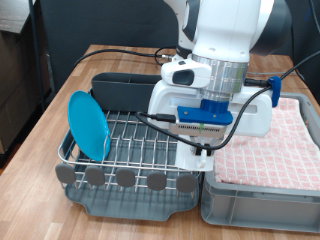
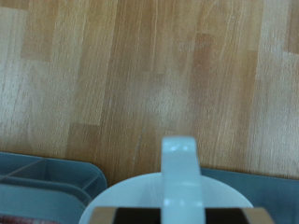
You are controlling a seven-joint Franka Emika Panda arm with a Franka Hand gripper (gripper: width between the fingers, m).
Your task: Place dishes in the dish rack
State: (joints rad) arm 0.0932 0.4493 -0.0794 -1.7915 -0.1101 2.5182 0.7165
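- The dish rack (image 1: 140, 140) sat at the bench's (image 1: 40, 110) front edge, towards the exterior view's left, with its row of round discs (image 1: 125, 178) along that edge and the cutlery trough (image 1: 125, 88) on its far side.
- The light-blue plate (image 1: 84, 122) stood on edge in the wires at the rack's end nearest the exterior view's left, so you could count that dish as done.
- The gripper (image 1: 205, 147) hung low over the opposite end of the rack, just beside the cloth-lined crate (image 1: 260, 195) at the bench's front corner on the exterior view's right.
- The white mug (image 2: 179, 173) showed at the wrist view's bottom edge, close under the hand, handle towards the camera, with bare bench wood beyond it.
- The jaws stood nearly shut, and most likely had hold of the mug by its handle.
- The wooden spoon showed in neither view.
- By my judgement the mug step was in hand, with the task nearly done.
- To my eye this step called for keeping the mug level and clear of the crate wall, over free wires and well apart from the plate.
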